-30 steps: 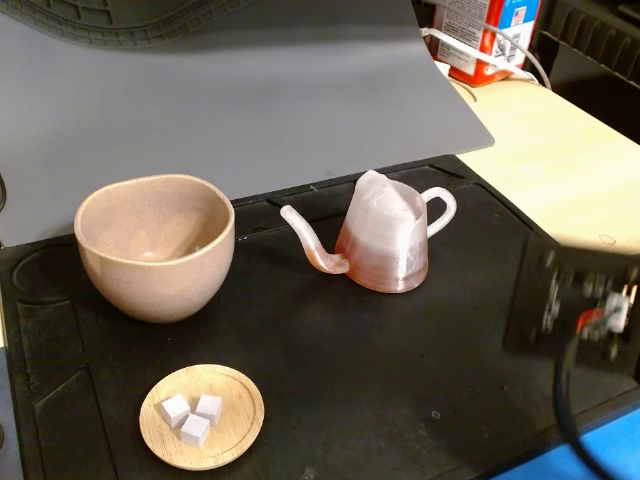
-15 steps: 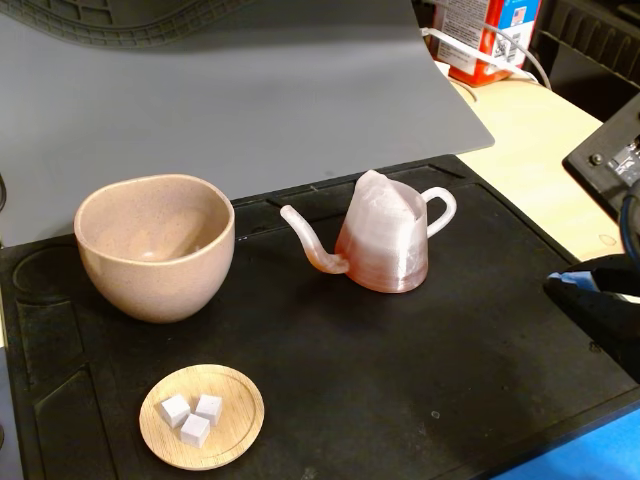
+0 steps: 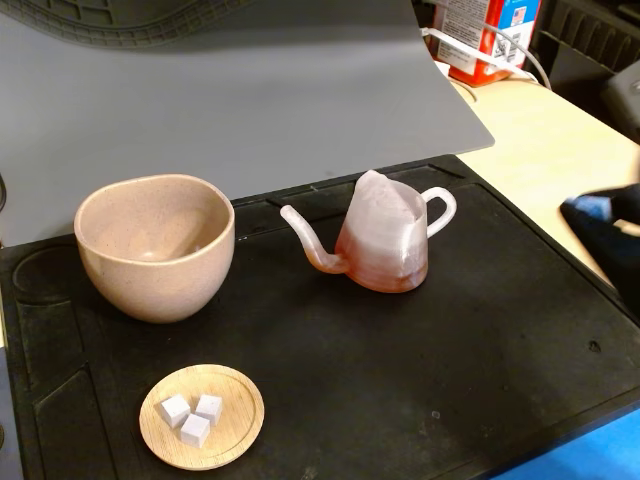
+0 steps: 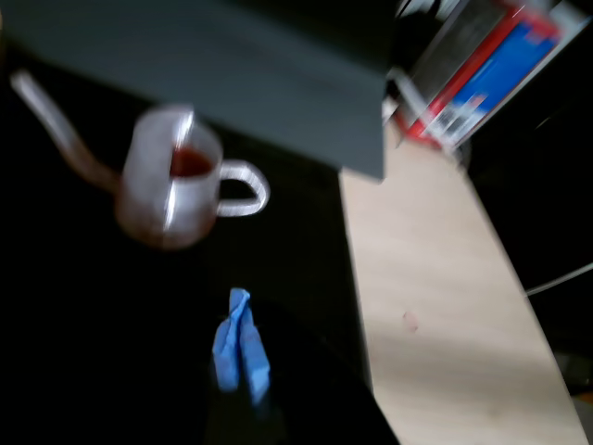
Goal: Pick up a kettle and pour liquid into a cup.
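Observation:
The translucent pinkish kettle (image 3: 385, 238) stands upright mid-mat, with its spout to the left and its loop handle to the right in the fixed view. Reddish-brown liquid (image 3: 388, 272) shows in its lower part. In the blurred wrist view the kettle (image 4: 171, 190) is at upper left, with liquid (image 4: 191, 162) visible inside. The beige speckled cup (image 3: 155, 247) stands left of the kettle, well apart from it. My gripper (image 3: 574, 211) enters from the right edge, clear of the kettle's handle. Its blue-taped tips (image 4: 241, 343) lie together, shut on nothing.
A small wooden dish (image 3: 236, 428) with three white cubes sits at the front left of the black mat (image 3: 420, 370). A grey board (image 3: 230, 90) leans behind. A light wooden tabletop (image 3: 550, 150) and a red-blue carton (image 3: 490, 30) lie to the right.
My arm has risen from the lower right corner to mid-height at the right edge, closer to the level of the kettle's handle. Kettle, cup and dish have not moved.

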Controlling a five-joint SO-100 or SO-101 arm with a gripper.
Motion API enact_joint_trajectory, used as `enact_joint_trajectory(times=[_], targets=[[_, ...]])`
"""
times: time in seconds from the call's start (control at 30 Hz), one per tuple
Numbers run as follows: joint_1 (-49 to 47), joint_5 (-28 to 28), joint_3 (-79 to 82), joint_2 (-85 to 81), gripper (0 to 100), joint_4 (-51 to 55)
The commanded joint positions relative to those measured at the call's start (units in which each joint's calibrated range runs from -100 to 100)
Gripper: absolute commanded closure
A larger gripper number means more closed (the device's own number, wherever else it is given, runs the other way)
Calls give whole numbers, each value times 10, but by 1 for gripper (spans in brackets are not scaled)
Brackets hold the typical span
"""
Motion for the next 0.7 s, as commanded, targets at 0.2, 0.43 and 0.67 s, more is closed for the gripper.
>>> enact_joint_trajectory(times=[0.2,0.43,0.67], targets=[[11,3,-9,330,87,-321],[35,52,-15,417,87,-411],[29,56,-118,757,87,-714]])
